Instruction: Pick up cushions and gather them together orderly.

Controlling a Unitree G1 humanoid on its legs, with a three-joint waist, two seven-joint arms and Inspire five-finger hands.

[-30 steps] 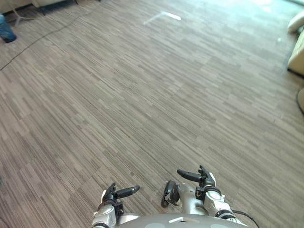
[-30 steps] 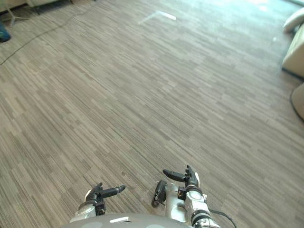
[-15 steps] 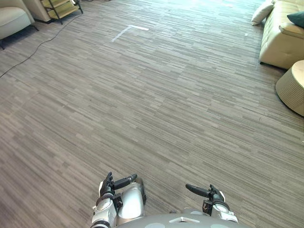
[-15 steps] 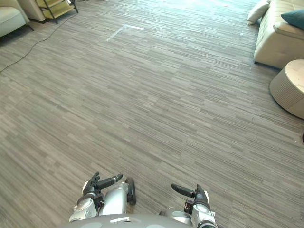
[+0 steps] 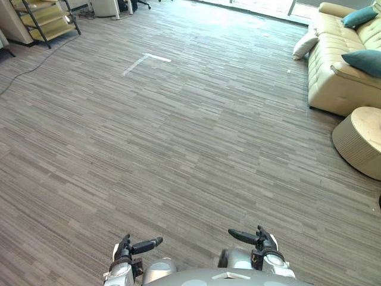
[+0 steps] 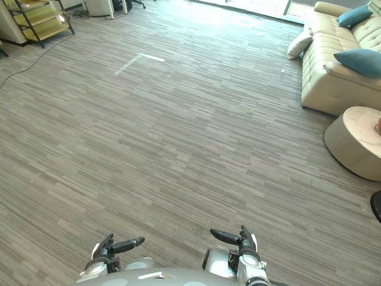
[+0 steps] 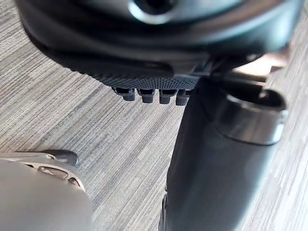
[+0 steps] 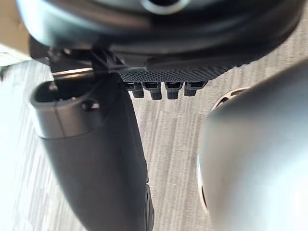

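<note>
Two teal cushions [image 5: 363, 61] [image 5: 359, 16] lie on the beige sofa [image 5: 333, 83] at the far right. A white cushion [image 5: 305, 44] leans against the sofa's front, down by the floor. My left hand [image 5: 146, 243] and right hand [image 5: 247, 236] hang low at the near edge, far from the cushions, thumbs pointing inward. In the left wrist view the left hand's fingers [image 7: 149, 95] are relaxed over bare floor. The right hand's fingers [image 8: 163, 90] look the same in the right wrist view. Neither hand holds anything.
A round wicker table [image 5: 360, 140] stands in front of the sofa at the right. A yellow shelf rack [image 5: 41, 18] and a floor cable [image 5: 30, 68] are at the far left. A white tape mark [image 5: 146, 61] lies on the wide wood-pattern floor between.
The camera has turned, so the sofa, cushions and round table have slid further into the picture from the right. Both hands stay low, holding nothing.
</note>
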